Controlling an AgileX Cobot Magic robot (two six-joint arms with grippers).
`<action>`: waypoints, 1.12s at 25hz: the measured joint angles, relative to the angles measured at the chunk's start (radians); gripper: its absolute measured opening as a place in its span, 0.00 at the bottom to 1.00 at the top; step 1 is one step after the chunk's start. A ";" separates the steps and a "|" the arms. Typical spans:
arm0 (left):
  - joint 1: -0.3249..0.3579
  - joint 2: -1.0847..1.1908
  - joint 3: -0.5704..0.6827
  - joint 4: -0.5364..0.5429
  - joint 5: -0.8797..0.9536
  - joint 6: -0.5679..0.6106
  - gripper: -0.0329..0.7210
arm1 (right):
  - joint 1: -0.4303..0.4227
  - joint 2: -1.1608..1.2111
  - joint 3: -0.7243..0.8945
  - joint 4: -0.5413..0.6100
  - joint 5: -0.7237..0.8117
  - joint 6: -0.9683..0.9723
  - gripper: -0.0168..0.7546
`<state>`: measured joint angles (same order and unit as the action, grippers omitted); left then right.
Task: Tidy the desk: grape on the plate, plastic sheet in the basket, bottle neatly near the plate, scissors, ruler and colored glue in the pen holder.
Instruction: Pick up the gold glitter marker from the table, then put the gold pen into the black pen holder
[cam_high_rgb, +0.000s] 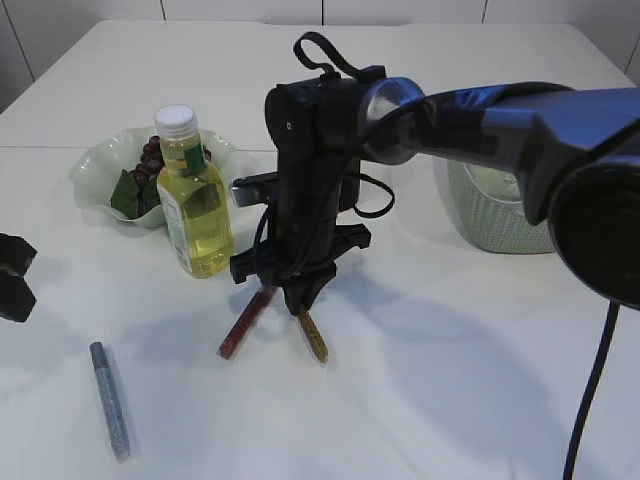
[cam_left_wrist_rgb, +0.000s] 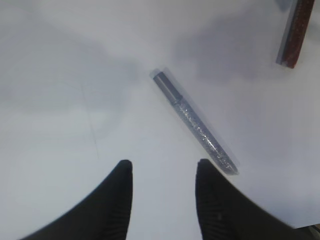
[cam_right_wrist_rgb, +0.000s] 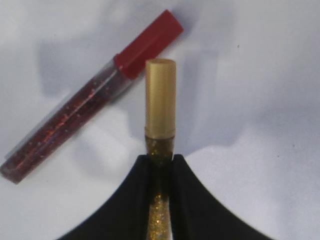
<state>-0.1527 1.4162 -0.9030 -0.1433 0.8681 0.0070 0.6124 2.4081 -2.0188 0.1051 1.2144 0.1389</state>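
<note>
Progress check: the grape bunch (cam_high_rgb: 150, 160) is already sitting in the pale green plate (cam_high_rgb: 95, 165) at the back left, and the bottle (cam_high_rgb: 194, 195) of yellow liquid is stood upright right beside that plate, so those two look sorted. The woven basket (cam_high_rgb: 480, 215) is mostly hidden behind the right arm, so whether the plastic sheet is in there can't be told. No pen holder, scissors or ruler can be made out anywhere.

The glitter glue tubes are what's left. The gold glue tube (cam_right_wrist_rgb: 160, 107) is pinched between the fingers of the right gripper (cam_right_wrist_rgb: 160, 162), closed narrow around its body with the cap end poking out, low over the tabletop (cam_high_rgb: 450, 380). The red glue tube (cam_right_wrist_rgb: 90, 95) is lying flat just beside it, untouched. The silver glue tube (cam_left_wrist_rgb: 194, 122) is lying well apart at the front left, under the left gripper (cam_left_wrist_rgb: 162, 172), whose fingers are held partly open and empty above it.

So roughly: plate stuff done, all three glues yet to be put away.
</note>
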 joint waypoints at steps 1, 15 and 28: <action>0.000 0.000 0.000 0.000 0.000 0.000 0.45 | -0.004 -0.007 -0.001 0.007 0.000 -0.009 0.16; 0.000 0.000 0.000 0.000 0.004 0.000 0.45 | -0.269 -0.189 -0.003 0.329 0.005 -0.194 0.15; 0.000 0.000 0.000 -0.004 0.100 0.000 0.45 | -0.465 -0.203 -0.009 0.945 -0.148 -0.775 0.15</action>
<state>-0.1527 1.4162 -0.9030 -0.1470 0.9678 0.0070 0.1478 2.2053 -2.0279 1.0498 1.0663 -0.6360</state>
